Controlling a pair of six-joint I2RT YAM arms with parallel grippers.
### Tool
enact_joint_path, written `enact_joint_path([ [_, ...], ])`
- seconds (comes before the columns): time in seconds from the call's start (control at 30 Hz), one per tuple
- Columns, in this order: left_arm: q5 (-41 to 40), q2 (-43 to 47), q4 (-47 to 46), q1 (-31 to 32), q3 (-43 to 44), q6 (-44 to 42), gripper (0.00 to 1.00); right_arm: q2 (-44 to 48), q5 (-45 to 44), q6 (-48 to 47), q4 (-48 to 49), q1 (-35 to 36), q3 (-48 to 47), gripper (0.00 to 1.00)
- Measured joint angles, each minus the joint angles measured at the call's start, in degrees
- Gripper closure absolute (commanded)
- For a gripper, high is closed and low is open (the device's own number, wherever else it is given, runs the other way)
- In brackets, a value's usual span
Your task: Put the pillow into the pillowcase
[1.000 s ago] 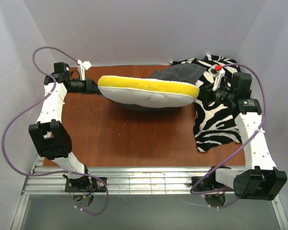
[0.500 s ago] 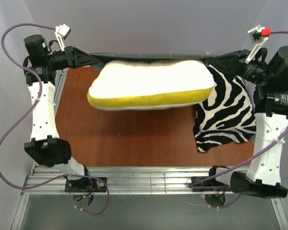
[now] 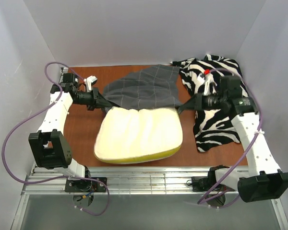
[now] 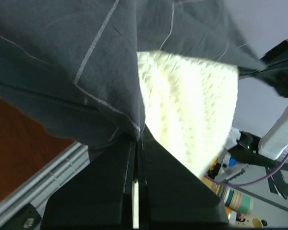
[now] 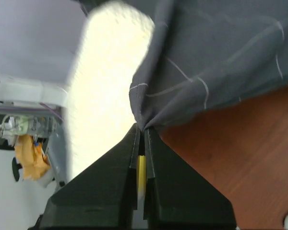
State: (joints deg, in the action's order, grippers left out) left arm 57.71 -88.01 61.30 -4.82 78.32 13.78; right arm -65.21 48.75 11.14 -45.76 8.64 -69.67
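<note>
From above, you see the pillowcase (image 3: pixel 141 88) spread flat on the far table (image 3: pixel 81 129). The cream pillow (image 3: pixel 139 134) lies almost wholly outside it, far edge at its hem. In your left wrist view, the left gripper (image 3: pixel 105 102) is clamped on a hem corner, with dimpled foam beyond. In the right wrist view, the right gripper (image 3: pixel 181 106) pinches the other corner.

Matt cloth pillowcase (image 3: pixel 144 88) — dimpled foam pillow (image 3: pixel 139 134)

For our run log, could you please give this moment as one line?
left gripper shut on pillowcase | right gripper shut on pillowcase | pillow mostly outside
</note>
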Motion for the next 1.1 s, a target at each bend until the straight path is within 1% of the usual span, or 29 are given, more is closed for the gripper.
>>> enact_joint_path([
  [0.03,0.1,0.0,2.6,1.2,1.8,-0.9,1.00,-1.1,0.5,1.3,-1.2,0.0,-5.0,0.99],
  [0.07,0.4,-0.1,4.7,1.9,5.8,-1.0,1.00,-2.2,0.7,2.4,-1.0,-0.1,-9.8,0.99],
  [0.1,1.7,-1.3,5.7,1.9,12.0,-0.1,1.00,-3.8,0.9,4.1,0.5,-0.7,-16.2,0.99],
  [0.13,4.1,-2.5,3.8,0.9,18.3,3.0,1.00,-5.9,0.8,6.0,1.9,-2.2,-22.8,0.99],
  [0.2,8.4,-4.4,-4.2,-3.4,27.9,9.7,1.00,-9.6,0.5,9.2,7.8,-6.5,-33.6,0.99],
  [0.23,9.7,-5.0,-7.5,-6.0,31.0,12.2,1.00,-11.1,0.1,9.9,10.9,-9.3,-37.0,0.99],
  [0.27,10.8,-5.7,-9.2,-8.4,33.3,13.0,1.00,-11.6,0.0,10.1,12.9,-11.1,-37.9,0.99],
  [0.3,11.0,-6.3,-9.5,-9.9,35.0,13.0,1.00,-11.5,0.1,9.8,13.7,-11.8,-37.1,0.99],
  [0.33,10.0,-6.5,-9.3,-10.6,35.4,11.9,1.00,-11.1,0.3,8.9,14.4,-11.5,-34.2,0.99],
  [0.37,8.5,-6.4,-8.6,-10.9,34.4,9.8,1.00,-9.6,0.2,7.3,16.3,-10.6,-28.7,0.99],
  [0.47,5.6,-5.6,-3.3,-10.3,24.4,1.0,1.00,-5.7,0.2,4.3,14.2,-10.0,-10.9,0.99],
  [0.53,4.9,-6.9,2.0,-9.6,19.7,-3.5,1.00,-5.7,0.3,4.3,9.8,-9.8,-4.8,0.99],
  [0.6,4.8,-9.4,6.4,-8.8,19.7,-6.5,1.00,-6.7,0.9,7.0,8.0,-9.8,-5.4,0.99],
  [0.63,5.0,-11.0,8.6,-8.5,23.5,-5.7,1.00,-7.2,1.5,9.6,7.5,-9.8,-8.7,0.99],
  [0.67,5.8,-12.0,8.2,-8.3,28.5,-4.5,1.00,-8.1,1.6,11.3,7.0,-9.8,-12.8,0.99],
  [0.7,6.9,-12.9,6.3,-8.2,34.5,-1.6,1.00,-10.4,2.0,14.3,7.4,-9.8,-21.3,0.99],
  [0.73,8.5,-13.2,2.8,-8.2,40.1,2.2,1.00,-12.3,2.1,16.0,9.6,-9.7,-28.6,0.99],
  [0.77,11.1,-12.4,-4.3,-8.2,42.5,7.7,1.00,-14.2,1.9,17.6,12.3,-9.8,-35.4,0.99],
  [0.8,13.2,-10.6,-12.0,-8.3,42.4,14.0,1.00,-15.0,1.5,18.9,15.1,-9.9,-40.0,0.99],
  [0.83,14.9,-8.3,-18.6,-8.4,41.0,19.5,1.00,-15.0,1.1,19.9,17.6,-10.2,-42.7,0.99],
  [0.87,16.1,-6.2,-23.9,-8.2,39.5,23.8,1.00,-14.2,1.0,20.4,19.3,-10.3,-43.3,0.99],
  [0.9,17.0,-5.1,-27.0,-8.2,39.0,26.6,1.00,-12.7,0.9,20.6,21.0,-10.5,-42.4,0.99],
  [0.97,19.1,-4.7,-33.2,-8.4,40.4,30.9,1.00,-9.9,0.9,20.5,22.4,-11.1,-38.9,0.99],
  [1.03,17.4,-5.8,-33.1,-8.6,41.5,30.5,1.00,-7.5,-0.2,18.7,24.6,-10.6,-32.7,0.99],
  [1.1,14.1,-5.0,-30.2,-8.5,36.0,26.8,1.00,-4.5,-2.3,16.6,24.8,-8.2,-20.8,0.99],
])
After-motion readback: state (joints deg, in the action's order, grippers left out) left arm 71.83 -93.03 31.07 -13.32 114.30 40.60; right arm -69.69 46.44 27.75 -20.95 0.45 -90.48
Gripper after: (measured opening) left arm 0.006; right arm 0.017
